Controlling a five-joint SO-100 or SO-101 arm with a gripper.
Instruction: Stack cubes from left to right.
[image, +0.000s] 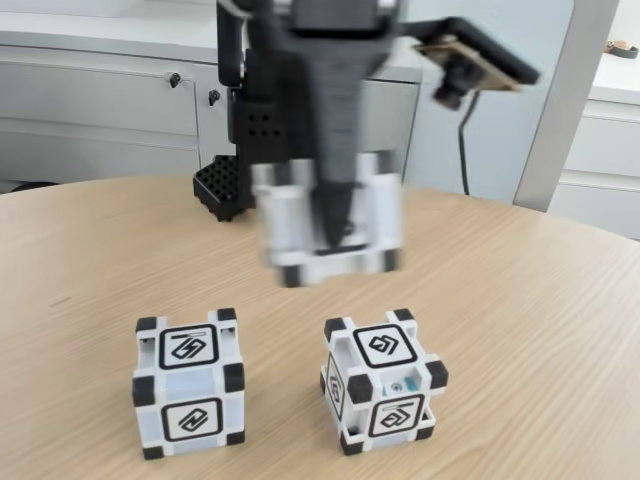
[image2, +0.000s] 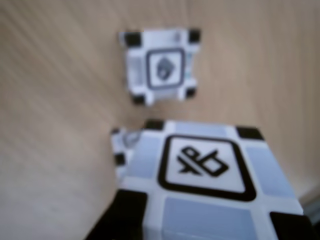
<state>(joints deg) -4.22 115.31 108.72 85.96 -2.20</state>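
The tool (image: 335, 235) is clamped on a blurred cube (image: 328, 225), carried clear above the table (image: 540, 320) (presumably for stacking); in the fixed view two more cubes rest at seven (image: 189, 383) and five o'clock (image: 383, 380), well apart.

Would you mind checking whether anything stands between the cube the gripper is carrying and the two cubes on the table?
Nothing visible does. The held cube hangs in the gripper above bare wood, with the left cube and the right cube standing apart below, tops uncovered.
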